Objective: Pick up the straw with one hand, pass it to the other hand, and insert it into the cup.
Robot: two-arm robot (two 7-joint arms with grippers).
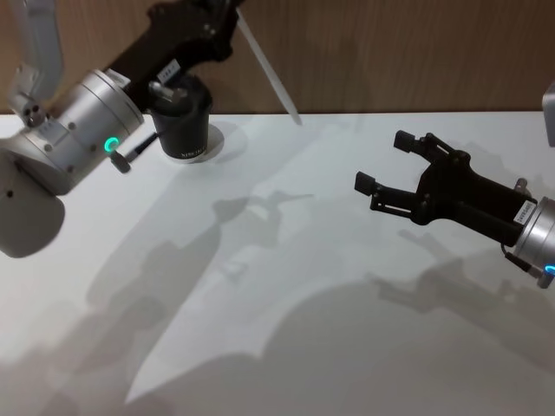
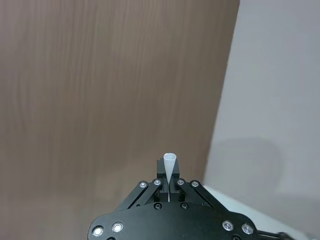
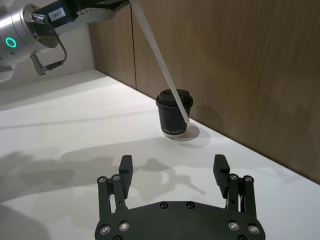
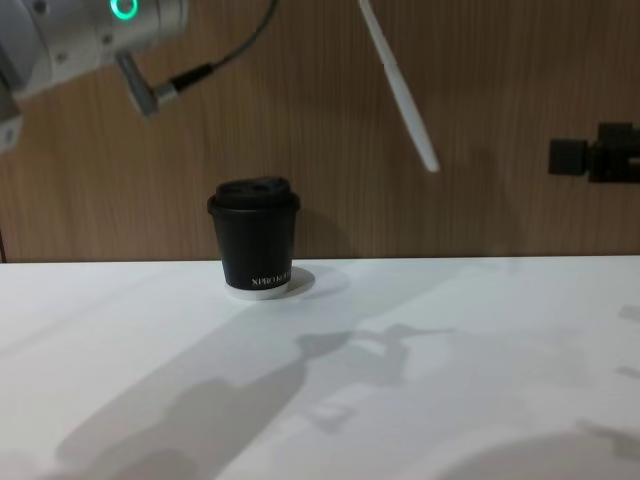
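The black cup (image 1: 184, 121) with its domed lid stands on the white table near the back wall, seen also as the cup (image 4: 254, 238) and the cup (image 3: 174, 112). High above it my left gripper (image 1: 227, 17) is shut on the upper end of the white straw (image 1: 269, 74). The straw (image 4: 400, 90) hangs tilted in the air, its lower tip to the right of the cup and above lid height. The left wrist view looks down the straw (image 2: 170, 164) between the closed fingers of the left gripper (image 2: 169, 182). My right gripper (image 1: 384, 161) hovers open and empty at the right.
The white table (image 1: 303, 303) stretches wide in front of the cup. A brown wooden wall (image 4: 500, 60) runs right behind the cup. The left arm's silver cylinder (image 1: 82, 130) with a green ring and grey cable hangs over the table's left side.
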